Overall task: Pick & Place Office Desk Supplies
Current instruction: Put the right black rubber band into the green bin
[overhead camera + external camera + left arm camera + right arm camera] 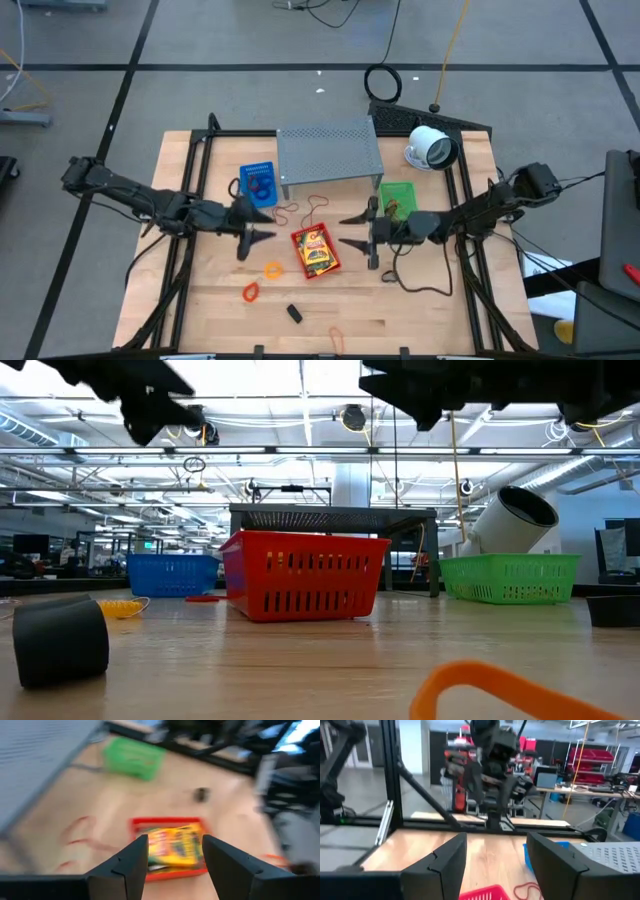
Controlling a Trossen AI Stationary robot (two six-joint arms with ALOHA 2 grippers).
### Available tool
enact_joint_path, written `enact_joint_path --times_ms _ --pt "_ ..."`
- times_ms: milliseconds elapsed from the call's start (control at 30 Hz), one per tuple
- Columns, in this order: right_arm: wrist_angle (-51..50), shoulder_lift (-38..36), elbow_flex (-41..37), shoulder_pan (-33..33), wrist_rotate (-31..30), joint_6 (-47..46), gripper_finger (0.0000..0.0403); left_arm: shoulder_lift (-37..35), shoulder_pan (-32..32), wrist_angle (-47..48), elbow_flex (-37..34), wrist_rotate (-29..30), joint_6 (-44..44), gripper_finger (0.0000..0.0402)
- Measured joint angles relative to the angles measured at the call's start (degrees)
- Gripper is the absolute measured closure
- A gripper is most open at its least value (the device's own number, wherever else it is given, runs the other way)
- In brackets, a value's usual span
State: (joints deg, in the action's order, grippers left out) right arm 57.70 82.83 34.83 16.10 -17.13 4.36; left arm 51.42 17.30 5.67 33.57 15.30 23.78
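Left gripper (262, 235): over counter (420, 300), just left of red basket; fingers spread, holding nothing.
Right gripper (352, 230): just right of red basket, facing left gripper; fingers wide, nothing held.
Red basket (316, 251): 1, counter centre, between both grippers; holds yellow packet (176, 846) w/ printed label, lying flat inside.
Blue basket (259, 182): 1, left of grey perforated shelf (329, 151); contents unclear, blue loop seems to lie in it.
Green basket (397, 196): 1, right of shelf; dark bits inside, can't ID.
Rubber bands on counter: approx. 5. Orange loop (273, 269) + red-orange loop (251, 292) front left of red basket; thin reddish loops (300, 209) (approx. 2) between shelf & red basket; 1 orange band at front edge (336, 334).
Black clip piece (294, 313): 1, front of counter, apart from baskets.
White round device (431, 148): 1, tilted, back right; not for sorting.
Step (est.): packet looks placed; next pick probably a loose band or clip.
How to do well: come down straight over the nearest loop, fingers astride the band & tips at counter level before closing; thin bands slip, so pinch one strand, lift slow. Keep clear of basket rim & other arm.
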Motion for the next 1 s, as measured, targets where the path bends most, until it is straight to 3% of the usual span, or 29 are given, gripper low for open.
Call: enact_joint_path --times_ms 100,267,467,633,733,867,1000 --pt "-4.4 0.0 1.2 0.4 -0.6 0.5 0.0206 2.2 2.2 -4.1 -0.5 -1.2 -2.6 0.0217" --pt "-11.3 0.0 1.2 0.3 -0.9 -2.5 0.0206 8.7 3.7 -13.2 -0.5 4.2 -9.3 0.0222" --pt "-15.7 0.0 4.2 1.0 -3.7 0.7 0.0206 17.1 2.9 -33.4 -0.5 5.2 -22.4 0.0218" --pt "-35.4 0.0 13.9 3.2 -7.3 3.6 0.0206 19.4 2.5 -46.8 -0.5 3.2 -28.9 0.0218" --pt "-45.1 0.0 18.4 4.5 -12.6 3.4 0.0206 18.7 2.6 -45.3 0.2 3.0 -29.3 0.0218" --pt "-53.6 -1.3 18.7 7.2 -17.0 0.3 0.0206 15.0 3.6 -36.6 1.0 4.9 -27.6 0.0218" --pt "-63.8 -4.7 18.9 9.6 -17.2 -9.4 0.0206 10.3 6.0 -29.9 1.9 5.8 -25.5 0.0218"
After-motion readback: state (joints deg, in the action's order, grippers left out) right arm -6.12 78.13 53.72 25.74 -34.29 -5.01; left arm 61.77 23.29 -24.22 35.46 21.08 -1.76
